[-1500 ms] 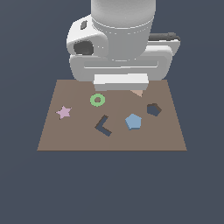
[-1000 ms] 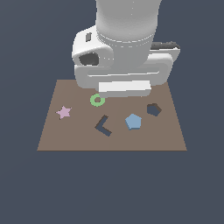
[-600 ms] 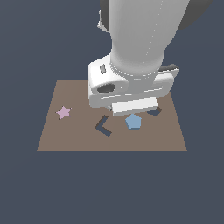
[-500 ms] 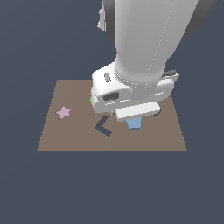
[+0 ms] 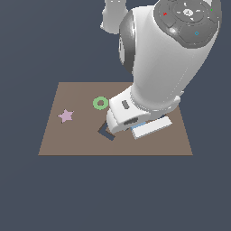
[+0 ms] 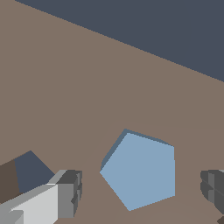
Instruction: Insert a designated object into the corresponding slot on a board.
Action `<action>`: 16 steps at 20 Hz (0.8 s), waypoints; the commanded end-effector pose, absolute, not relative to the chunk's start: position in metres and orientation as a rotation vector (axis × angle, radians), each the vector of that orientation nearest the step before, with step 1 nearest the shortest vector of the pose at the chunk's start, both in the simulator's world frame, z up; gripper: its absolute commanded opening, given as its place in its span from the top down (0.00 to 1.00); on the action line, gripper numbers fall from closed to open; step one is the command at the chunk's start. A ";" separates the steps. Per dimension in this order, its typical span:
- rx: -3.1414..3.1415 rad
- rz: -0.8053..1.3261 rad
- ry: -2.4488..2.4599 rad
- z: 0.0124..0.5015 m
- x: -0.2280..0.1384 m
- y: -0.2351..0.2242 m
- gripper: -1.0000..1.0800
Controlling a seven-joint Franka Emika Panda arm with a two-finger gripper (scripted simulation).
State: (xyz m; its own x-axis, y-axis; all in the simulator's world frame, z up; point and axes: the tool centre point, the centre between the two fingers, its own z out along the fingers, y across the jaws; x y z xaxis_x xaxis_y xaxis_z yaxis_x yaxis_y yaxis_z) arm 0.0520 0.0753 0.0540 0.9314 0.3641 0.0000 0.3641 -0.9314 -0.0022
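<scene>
Arm: the white Panda arm [image 5: 167, 58] fills the upper right of the exterior view, bent down over the right half of the board, and it hides most of what lies beneath it.
Board: the flat brown board [image 5: 72, 135] spreads across the middle of the exterior view on a dark ground; in the wrist view its brown face [image 6: 87, 87] takes up most of the frame.
Tool: the tool [image 6: 140, 190] hangs low over the board with its two fingers apart; one grey fingertip [image 6: 70, 192] shows at the lower left of the wrist view and the other at the lower right edge, and neither touches the block.
Light-blue pentagon block: the light-blue pentagon block [image 6: 142, 170] lies flat on the board in the lower middle of the wrist view, between the two fingertips; in the exterior view only a thin blue sliver [image 5: 139, 126] shows under the arm's hand.
Pentagon slot: it shows in part as a dark opening at the lower left of the wrist view, beside the left fingertip.
L-shaped recess: a dark corner of the L-shaped recess [image 5: 106, 133] shows just left of the hand in the exterior view.
Green ring: the green ring [image 5: 100, 103] lies left of the arm, above centre of the board.
Pink star: the pink star [image 5: 66, 116] lies near the board's left edge, well apart from the ring.
</scene>
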 end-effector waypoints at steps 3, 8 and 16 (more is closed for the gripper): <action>-3.080 0.000 -0.618 0.048 0.055 0.079 0.04; -3.082 0.000 -0.609 0.050 0.054 0.078 0.04; -3.082 0.000 -0.609 0.033 0.054 0.078 0.04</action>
State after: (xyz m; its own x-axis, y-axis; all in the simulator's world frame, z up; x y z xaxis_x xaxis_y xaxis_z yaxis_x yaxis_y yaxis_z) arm 0.0544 0.0783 0.0383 0.9246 0.3810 0.0005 0.3810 -0.9246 0.0001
